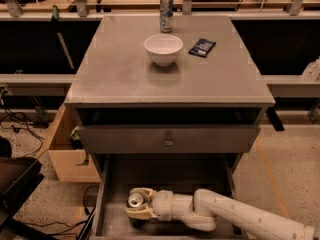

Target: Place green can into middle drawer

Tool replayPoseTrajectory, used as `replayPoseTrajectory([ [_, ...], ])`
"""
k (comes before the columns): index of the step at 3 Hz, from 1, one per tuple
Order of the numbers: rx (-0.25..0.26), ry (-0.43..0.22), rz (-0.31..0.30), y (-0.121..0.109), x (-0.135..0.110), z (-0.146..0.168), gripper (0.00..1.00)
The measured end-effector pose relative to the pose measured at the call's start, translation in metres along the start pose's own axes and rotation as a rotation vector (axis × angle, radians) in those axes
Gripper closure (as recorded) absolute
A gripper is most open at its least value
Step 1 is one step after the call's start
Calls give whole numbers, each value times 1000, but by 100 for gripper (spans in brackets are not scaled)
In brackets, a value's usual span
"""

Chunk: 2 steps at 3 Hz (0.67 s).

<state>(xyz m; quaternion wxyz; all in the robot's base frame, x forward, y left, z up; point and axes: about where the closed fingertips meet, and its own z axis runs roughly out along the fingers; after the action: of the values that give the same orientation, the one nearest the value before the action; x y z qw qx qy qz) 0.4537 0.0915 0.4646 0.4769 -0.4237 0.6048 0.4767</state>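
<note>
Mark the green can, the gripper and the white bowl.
green can [135, 199]: camera view, on its silver top.
gripper [132, 204]: camera view, midway between fingertips, shut on the can inside the middle drawer [170, 181].
white bowl [163, 53]: camera view, its front outer wall.

Cabinet top [125, 74], bowl [163, 49], slim can [166, 13], packet [202, 47] (gripper [136, 206] in drawer [170, 181])

1 white arm [240, 219] reaches in low from the lower right, stretched leftward and nearly level. Its gripper [133, 204] points left, its 2 tan fingers [141, 214] closed around the green can [135, 199]
</note>
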Motion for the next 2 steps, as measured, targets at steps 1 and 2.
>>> replayPoseTrajectory([
  [1,-3,-1,1,1,0,2,84],
  [2,-6,-2,1,2,0,3,61],
])
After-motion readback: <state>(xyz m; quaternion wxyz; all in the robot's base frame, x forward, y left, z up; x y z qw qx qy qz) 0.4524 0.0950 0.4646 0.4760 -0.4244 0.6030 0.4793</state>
